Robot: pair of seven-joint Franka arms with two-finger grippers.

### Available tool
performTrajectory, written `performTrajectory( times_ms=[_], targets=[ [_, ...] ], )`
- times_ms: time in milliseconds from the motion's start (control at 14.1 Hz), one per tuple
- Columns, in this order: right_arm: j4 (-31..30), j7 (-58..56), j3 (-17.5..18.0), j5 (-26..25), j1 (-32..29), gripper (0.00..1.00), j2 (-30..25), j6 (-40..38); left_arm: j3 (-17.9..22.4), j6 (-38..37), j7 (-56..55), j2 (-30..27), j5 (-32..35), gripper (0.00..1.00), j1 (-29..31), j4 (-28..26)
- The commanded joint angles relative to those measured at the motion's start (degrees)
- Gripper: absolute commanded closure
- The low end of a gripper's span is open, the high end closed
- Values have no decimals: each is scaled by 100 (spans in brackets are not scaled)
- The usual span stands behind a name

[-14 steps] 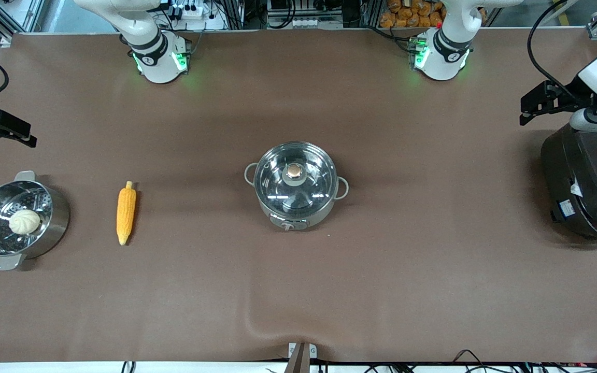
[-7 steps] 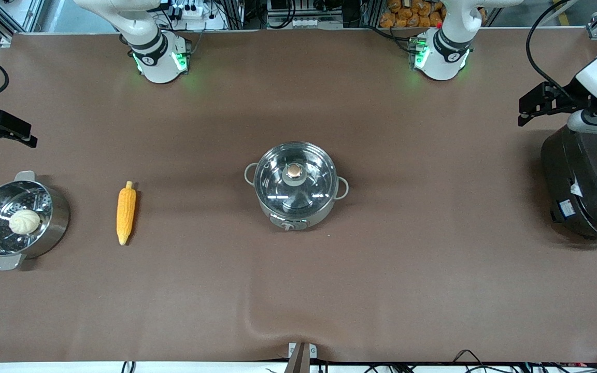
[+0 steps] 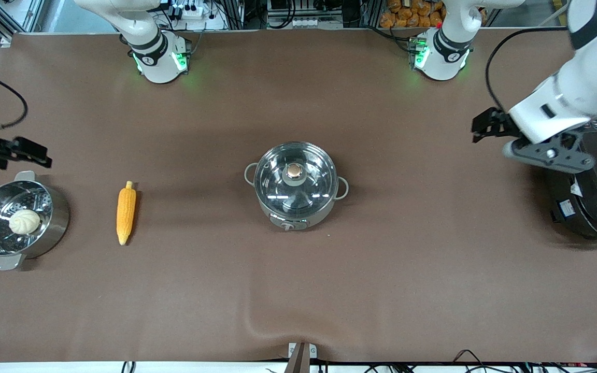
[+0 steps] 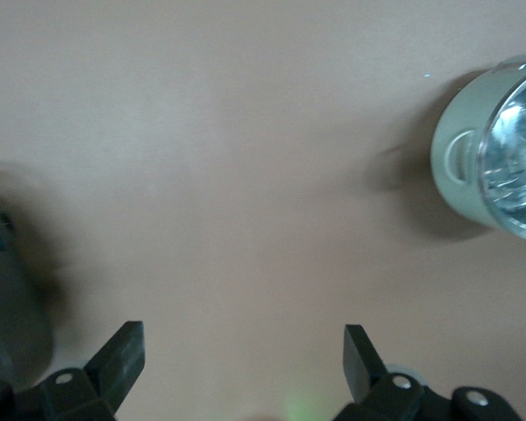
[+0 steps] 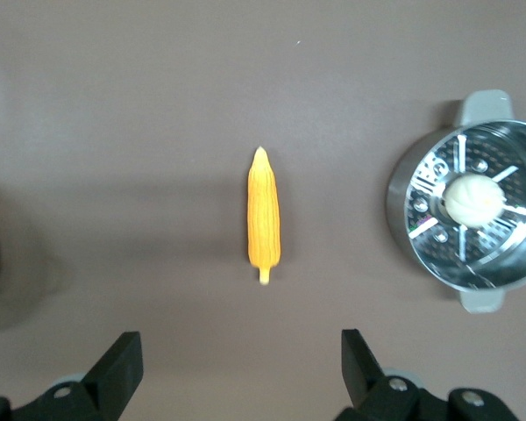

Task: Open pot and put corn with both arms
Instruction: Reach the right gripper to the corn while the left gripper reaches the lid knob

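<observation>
The pot [image 3: 296,185] stands mid-table with its glass lid and copper knob [image 3: 294,171] on; its side also shows in the left wrist view [image 4: 500,149]. The corn [image 3: 126,212] lies on the table between the pot and the steamer, and shows in the right wrist view [image 5: 264,215]. My left gripper [image 3: 480,129] is open and empty in the air beside the black cooker, over bare table [image 4: 244,355]. My right gripper [image 3: 37,153] is open and empty over the table by the steamer's rim; the corn lies ahead of it [image 5: 242,360].
A steel steamer pot [image 3: 55,217] holding a pale bun [image 3: 24,221] stands at the right arm's end, also seen in the right wrist view [image 5: 403,202]. A large black cooker [image 3: 594,197] stands at the left arm's end. The brown cloth has a ripple [image 3: 257,321] near the front edge.
The left arm has swung in from the table's end, its gripper now closer to the pot. The right gripper has shifted slightly inward toward the steamer. Pot, corn and steamer have not moved.
</observation>
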Motion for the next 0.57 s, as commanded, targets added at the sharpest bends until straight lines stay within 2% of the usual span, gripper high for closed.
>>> performTrajectory(
  times_ms=[0, 212, 496],
  targets=[
    [-655, 88, 40, 46, 179, 0, 80, 618, 26, 164, -796, 572, -113, 0, -442, 494],
    [-1006, 114, 40, 46, 250, 0, 274, 733, -9, 648, -1421, 915, -192, 0, -889, 494],
    [-2401, 115, 40, 11, 312, 0, 371, 2645, 17, 1508, -2879, 1451, -175, 0, -1865, 503]
  ],
)
